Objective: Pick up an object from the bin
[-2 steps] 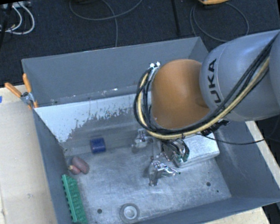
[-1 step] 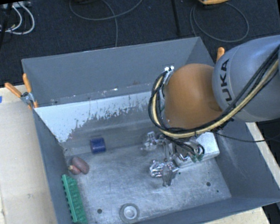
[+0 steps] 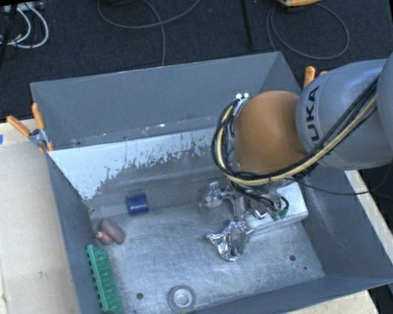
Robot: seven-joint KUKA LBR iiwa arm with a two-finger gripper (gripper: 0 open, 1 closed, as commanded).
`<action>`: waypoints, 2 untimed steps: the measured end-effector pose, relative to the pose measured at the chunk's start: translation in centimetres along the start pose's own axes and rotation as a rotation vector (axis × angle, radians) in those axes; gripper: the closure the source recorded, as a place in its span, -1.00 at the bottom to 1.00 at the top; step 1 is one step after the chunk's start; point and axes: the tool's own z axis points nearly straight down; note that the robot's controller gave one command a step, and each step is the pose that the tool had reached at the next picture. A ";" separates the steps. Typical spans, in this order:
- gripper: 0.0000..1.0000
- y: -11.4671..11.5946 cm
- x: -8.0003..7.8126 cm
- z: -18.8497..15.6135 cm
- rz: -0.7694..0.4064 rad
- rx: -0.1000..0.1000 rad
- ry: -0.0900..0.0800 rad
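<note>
Grey bin floor holds a blue block; arm reads "UKA".

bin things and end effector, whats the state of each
end effector, open, nothing between its fingers
blue block, lying loose, back left
pinkish lump, lying loose, far left
green toothed strip, lying flat, front left
metal ring, lying flat, front

Arm cut off at right edge, hand partly hidden under orange cover
</note>
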 end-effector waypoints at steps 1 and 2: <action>1.00 -0.1 -0.1 -0.3 0.002 0.002 -0.005; 1.00 0.8 -1.7 -13.8 -0.072 0.005 -0.008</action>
